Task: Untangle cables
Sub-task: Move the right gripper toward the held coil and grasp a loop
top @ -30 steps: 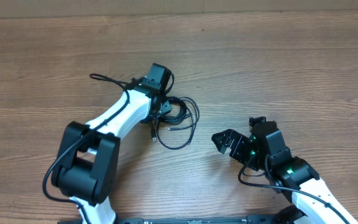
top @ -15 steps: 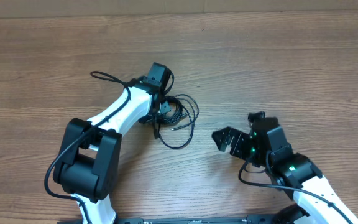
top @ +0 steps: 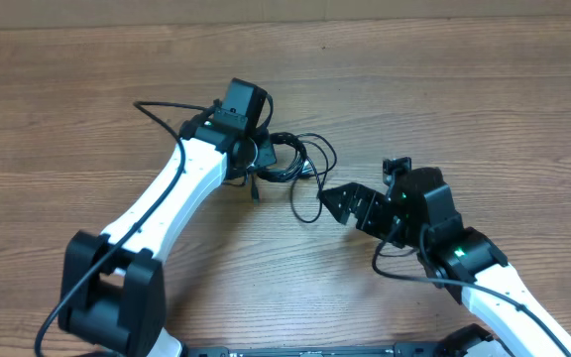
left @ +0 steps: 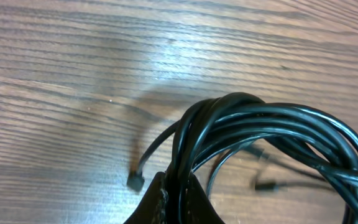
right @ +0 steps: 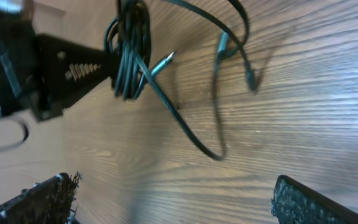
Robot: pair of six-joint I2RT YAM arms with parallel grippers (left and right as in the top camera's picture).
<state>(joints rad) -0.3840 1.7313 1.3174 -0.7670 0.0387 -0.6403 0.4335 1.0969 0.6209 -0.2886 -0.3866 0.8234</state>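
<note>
The left gripper (top: 255,159) is clamped on the coiled cables (top: 288,159) mid-table. Just right, the right gripper (top: 337,204) gapes wide, holding nothing, with a few loose strands looping near it.

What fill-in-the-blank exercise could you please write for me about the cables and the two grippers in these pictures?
1. The left gripper is ___ on the bundle of cables.
2. The right gripper holds nothing; its fingers stand ___.
3. The cables are ___ in colour.
4. The table has a ___ surface.

Missing words: shut; open; black; wooden.
</note>
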